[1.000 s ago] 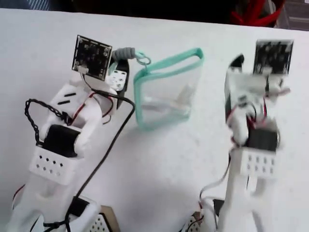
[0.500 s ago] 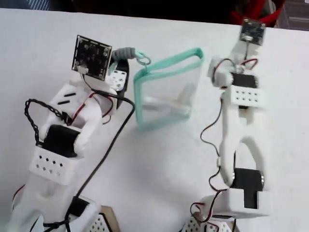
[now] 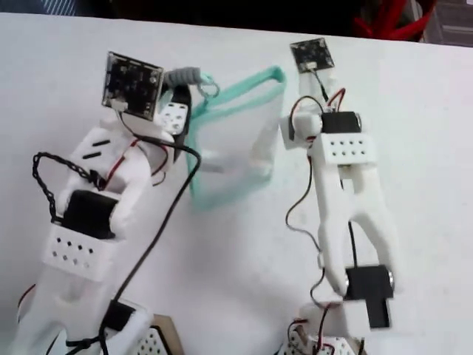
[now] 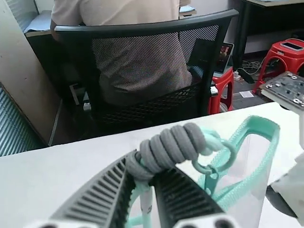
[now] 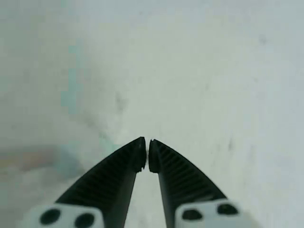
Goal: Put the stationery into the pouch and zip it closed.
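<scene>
- Table (image 3: 414,111): white. Both arms work at the far half, w/ the pouch between them.
- Left arm (image 3: 96,192) sits at one side of the pouch, right arm (image 3: 347,200) at the other side.
- Pouch (image 3: 236,140): clear walls, mint zip trim, held upright by its pull end. Its pull-end corner points toward the left arm.
- Left gripper (image 4: 146,168): clamped tight on the cord pull, at the pouch corner.
- Right gripper (image 5: 146,154): tips pinched together, nothing seen between them. In the high view it's up against the pouch's other side.
- Cord pull (image 4: 168,145): grey wound cord, joined to the zip by a mint ring (image 4: 216,159).
- Contents: a pale shape (image 3: 222,157) shows thru the clear wall. Can't tell if it's stationery or glare, and can't tell how far the zip is shut.
- Step in hand, prob. the zip-up. To do it well:
  - Draw the pull straight along the trim, not upward.
  - Have the right arm pin the opposite end so the pouch doesn't slide.
  - Go slow at the corner bend.
  - Watch that the cord doesn't slip from the pads.
</scene>
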